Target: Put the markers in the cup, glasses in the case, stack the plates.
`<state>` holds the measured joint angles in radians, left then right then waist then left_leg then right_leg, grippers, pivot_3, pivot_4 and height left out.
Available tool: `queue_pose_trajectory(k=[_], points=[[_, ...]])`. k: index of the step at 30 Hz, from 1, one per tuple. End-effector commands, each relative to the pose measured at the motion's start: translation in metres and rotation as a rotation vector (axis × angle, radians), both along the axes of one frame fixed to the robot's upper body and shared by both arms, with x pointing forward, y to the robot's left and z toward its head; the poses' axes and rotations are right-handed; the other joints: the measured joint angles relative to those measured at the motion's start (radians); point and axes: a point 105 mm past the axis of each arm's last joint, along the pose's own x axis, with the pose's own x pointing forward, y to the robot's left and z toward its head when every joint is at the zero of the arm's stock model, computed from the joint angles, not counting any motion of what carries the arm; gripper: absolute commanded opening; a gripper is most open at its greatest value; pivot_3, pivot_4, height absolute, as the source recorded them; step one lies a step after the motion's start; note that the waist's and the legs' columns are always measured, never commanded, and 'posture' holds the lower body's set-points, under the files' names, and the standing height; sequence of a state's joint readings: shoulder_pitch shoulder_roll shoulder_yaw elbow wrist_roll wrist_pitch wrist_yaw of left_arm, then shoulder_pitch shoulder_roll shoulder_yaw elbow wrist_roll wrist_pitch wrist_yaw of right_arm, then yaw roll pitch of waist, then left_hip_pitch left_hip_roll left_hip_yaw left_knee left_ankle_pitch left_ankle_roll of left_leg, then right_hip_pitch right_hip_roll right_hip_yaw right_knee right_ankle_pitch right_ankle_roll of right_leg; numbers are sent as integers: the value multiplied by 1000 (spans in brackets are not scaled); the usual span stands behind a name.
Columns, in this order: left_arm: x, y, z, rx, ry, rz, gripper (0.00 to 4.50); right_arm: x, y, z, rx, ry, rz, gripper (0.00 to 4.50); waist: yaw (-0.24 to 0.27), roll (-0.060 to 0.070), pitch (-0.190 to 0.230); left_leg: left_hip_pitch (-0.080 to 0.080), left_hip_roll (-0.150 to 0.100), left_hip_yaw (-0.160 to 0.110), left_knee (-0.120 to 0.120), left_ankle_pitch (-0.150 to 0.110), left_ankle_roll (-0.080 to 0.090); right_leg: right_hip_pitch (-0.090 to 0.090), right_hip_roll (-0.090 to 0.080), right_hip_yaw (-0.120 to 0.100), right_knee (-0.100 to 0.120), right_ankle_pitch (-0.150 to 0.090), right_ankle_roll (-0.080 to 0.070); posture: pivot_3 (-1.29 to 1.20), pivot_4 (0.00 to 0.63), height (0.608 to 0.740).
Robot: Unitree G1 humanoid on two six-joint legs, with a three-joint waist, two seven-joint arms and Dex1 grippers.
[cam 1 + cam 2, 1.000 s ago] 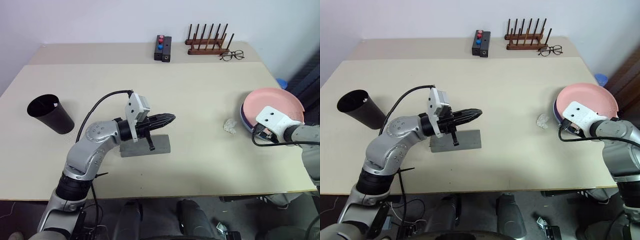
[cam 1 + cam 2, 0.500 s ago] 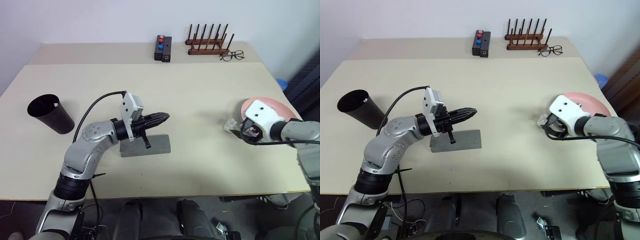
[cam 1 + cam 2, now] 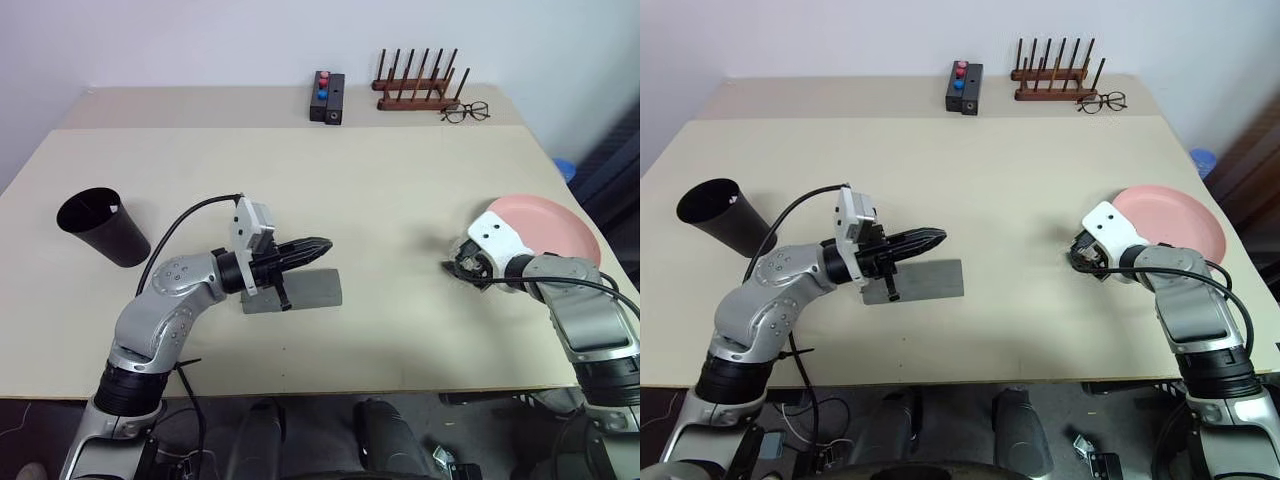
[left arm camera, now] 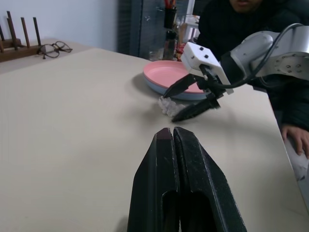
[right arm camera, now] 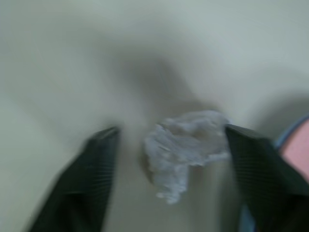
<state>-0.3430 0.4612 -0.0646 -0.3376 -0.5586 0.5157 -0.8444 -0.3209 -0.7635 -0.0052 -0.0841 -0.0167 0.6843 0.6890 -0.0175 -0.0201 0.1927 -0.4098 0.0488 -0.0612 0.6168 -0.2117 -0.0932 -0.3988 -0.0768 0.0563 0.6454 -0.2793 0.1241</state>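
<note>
The grey case (image 3: 305, 290) lies left of the table's middle. My left gripper (image 3: 322, 244) hovers just above it, shut and empty, pointing right. The salmon pink plate (image 3: 545, 225) rests on the light blue plate (image 4: 159, 89) at the right edge. Just left of them, my right gripper (image 4: 170, 106) is open, its fingers (image 5: 99, 164) on either side of a crumpled clear wad (image 5: 186, 145) without touching it. The black cup (image 3: 100, 225) stands at the far left with a small white tip (image 3: 113, 207) inside its rim. The markers are hidden.
At the back stand a wooden peg rack (image 3: 418, 85), thin-framed spectacles (image 3: 465, 111) and a black box with red and blue buttons (image 3: 326, 96). A person in dark clothes (image 4: 241, 19) sits beyond the right edge, one hand (image 4: 294, 137) in their lap.
My right gripper has moved left off the plates and down to the wad, its fingers now straddling it. The left gripper has stayed shut over the case.
</note>
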Motion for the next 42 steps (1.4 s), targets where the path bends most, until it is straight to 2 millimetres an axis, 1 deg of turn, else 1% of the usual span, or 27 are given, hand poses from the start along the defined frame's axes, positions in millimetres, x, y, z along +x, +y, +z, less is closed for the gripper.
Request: queue_pose_trajectory(k=[1,4,6,7,9,10,13,15,18,21,22,25,26,28,29,30,31,34,36,40,42], points=[[-7,-1,10,-17,-47,-18,0,5,-3,10,-12,-48,-14,1573,0,0,0,0,0,0,0,0,0,0,0,0,0,0,0,0,150,740],[-7,-3,12,-19,-51,-22,0,5,-2,13,-12,-56,-11,77,0,0,0,0,0,0,0,0,0,0,0,0,0,0,0,0,150,740],[-7,-3,14,-20,-54,-23,0,4,0,16,-10,-64,-1,22,0,0,0,0,0,0,0,0,0,0,0,0,0,0,0,0,150,740],[-7,-3,16,-20,-55,-22,0,3,4,21,-9,-82,27,22,-1,0,0,0,0,0,0,0,0,0,0,0,0,0,0,0,150,740],[-6,-2,18,-17,-59,-14,0,1,9,36,-19,-131,67,22,-1,0,0,0,0,0,0,0,0,0,0,0,0,0,0,0,150,740],[-5,-1,21,-16,-64,-6,0,2,6,46,-28,-160,60,22,-1,0,0,0,0,0,0,0,0,0,0,0,0,0,0,0,150,740],[-2,4,25,-14,-69,19,0,6,-16,76,-76,-237,-32,22,-1,0,0,0,0,0,0,0,0,0,0,0,0,0,0,0,150,740],[-1,5,25,-13,-67,28,0,6,-31,88,-105,-258,-81,22,0,0,0,0,0,0,0,0,0,0,0,0,0,0,0,0,150,740],[2,5,24,-13,-63,39,0,3,-46,92,-134,-247,-124,22,4,0,0,0,0,0,-1,0,0,0,0,0,0,0,0,0,150,740],[4,4,23,-14,-61,43,0,2,-55,86,-146,-224,-157,22,1,0,0,0,0,0,-1,0,0,0,0,0,-1,0,0,0,150,740],[5,4,23,-14,-62,44,0,1,-53,83,-130,-212,-147,22,1,0,0,0,0,0,-1,0,0,0,0,0,-1,0,0,0,150,740],[5,4,25,-15,-64,47,0,-2,-31,74,11,-175,-78,849,-4,0,0,0,0,0,-1,0,0,0,0,0,-1,0,0,0,150,740],[5,4,25,-15,-65,47,0,-3,-26,72,34,-171,-61,1300,-5,0,0,0,0,0,-1,0,0,0,0,0,0,0,0,0,150,740],[5,4,26,-15,-64,46,0,-5,-5,67,169,-147,-36,2332,-6,0,0,0,0,0,-1,0,0,0,0,0,0,0,1,0,150,740],[4,4,26,-15,-64,45,0,-7,3,63,213,-127,-27,2726,-5,0,0,1,0,0,-1,0,0,0,0,0,0,0,1,0,150,740],[4,5,26,-16,-62,44,0,-8,10,58,238,-112,-24,3295,-4,0,0,1,0,0,-1,0,0,0,0,0,0,0,1,0,150,740],[4,4,26,-15,-62,43,0,-8,13,53,258,-102,-34,3759,-2,0,0,1,0,0,-1,0,0,0,0,0,0,1,2,0,150,740],[3,4,27,-13,-60,37,0,-7,19,43,324,-73,-76,3759,4,0,0,0,0,0,-1,0,0,0,0,0,-1,0,1,0,150,740],[2,4,27,-12,-59,35,0,-5,19,32,335,-50,-113,3759,4,0,0,0,0,0,-1,0,0,0,0,0,-1,0,0,0,150,740],[2,4,26,-11,-59,33,0,-3,11,10,295,-14,-186,3759,2,0,0,0,0,0,-1,0,0,0,0,0,-1,0,0,0,150,740],[2,4,26,-12,-58,32,0,-1,9,5,281,-9,-197,3759,1,0,0,0,0,0,-1,0,0,0,0,0,-1,0,0,0,150,740]])
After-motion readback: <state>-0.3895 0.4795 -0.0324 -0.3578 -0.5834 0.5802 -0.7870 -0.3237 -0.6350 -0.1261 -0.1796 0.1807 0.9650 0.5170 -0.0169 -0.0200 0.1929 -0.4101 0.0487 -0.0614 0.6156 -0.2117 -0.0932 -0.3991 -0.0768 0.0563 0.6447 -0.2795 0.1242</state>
